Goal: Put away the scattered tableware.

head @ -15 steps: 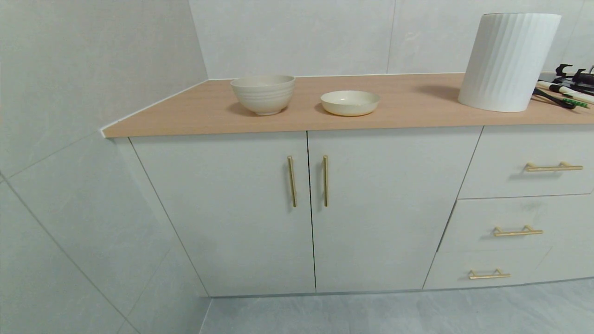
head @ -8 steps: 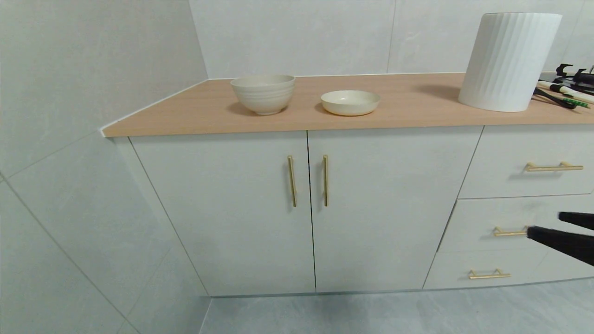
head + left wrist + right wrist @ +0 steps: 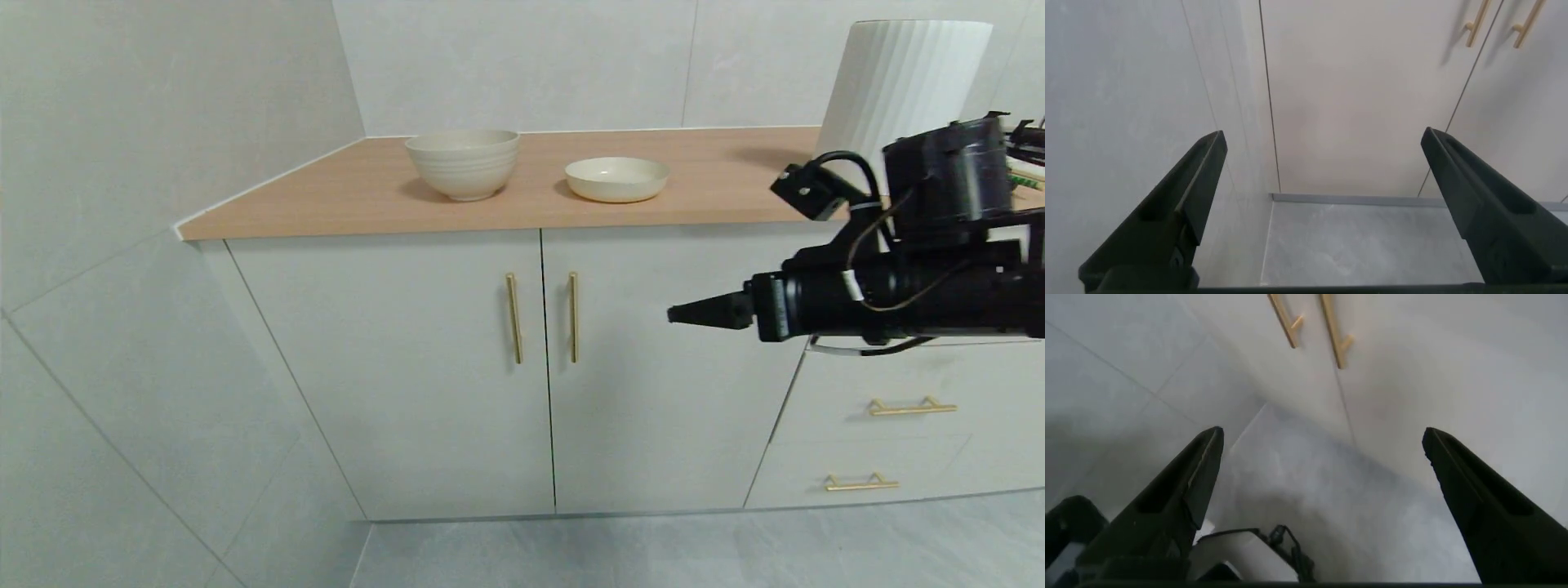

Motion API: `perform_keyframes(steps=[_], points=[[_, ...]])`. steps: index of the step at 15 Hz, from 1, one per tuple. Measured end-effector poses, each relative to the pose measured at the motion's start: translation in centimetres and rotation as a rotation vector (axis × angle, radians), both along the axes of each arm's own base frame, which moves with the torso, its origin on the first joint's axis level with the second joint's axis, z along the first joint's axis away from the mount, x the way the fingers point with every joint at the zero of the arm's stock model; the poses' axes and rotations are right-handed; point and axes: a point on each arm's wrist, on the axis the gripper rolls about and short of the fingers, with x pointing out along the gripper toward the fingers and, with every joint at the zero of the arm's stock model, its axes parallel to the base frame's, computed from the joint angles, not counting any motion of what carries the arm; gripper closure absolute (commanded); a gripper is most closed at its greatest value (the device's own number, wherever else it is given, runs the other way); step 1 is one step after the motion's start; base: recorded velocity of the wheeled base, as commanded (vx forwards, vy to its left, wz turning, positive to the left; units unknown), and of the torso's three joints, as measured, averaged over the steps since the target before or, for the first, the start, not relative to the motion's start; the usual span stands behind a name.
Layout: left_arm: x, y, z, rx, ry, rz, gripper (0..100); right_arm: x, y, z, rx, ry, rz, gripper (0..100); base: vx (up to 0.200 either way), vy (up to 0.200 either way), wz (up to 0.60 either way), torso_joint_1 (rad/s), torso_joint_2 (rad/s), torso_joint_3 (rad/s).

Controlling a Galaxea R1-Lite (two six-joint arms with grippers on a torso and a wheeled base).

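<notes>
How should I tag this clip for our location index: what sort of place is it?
Most likely a home kitchen. A wooden countertop runs over pale cabinet doors with gold handles, a bowl and a shallow dish sit on it, and tiled walls stand behind.

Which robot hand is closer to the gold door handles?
Right. The right gripper hangs beside the gold door handles at their height; the left gripper is farther back from the doors, outside the head view.
</notes>
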Motion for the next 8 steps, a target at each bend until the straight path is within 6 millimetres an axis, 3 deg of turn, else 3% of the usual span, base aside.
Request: perform_keyframes(steps=[5,8], points=[[0.0,0.0,0.0,0.0,0.0,0.0,0,5.4,5.6,-3.9,0.16,0.0,0.012,0,0.0,0.0,0.0,0.0,0.0,0.0],[0.0,0.0,0.0,0.0,0.0,0.0,0,7.7,7.5,-6.9,0.193,0.012,0.011,0,0.0,0.0,0.0,0.0,0.0,0.0]])
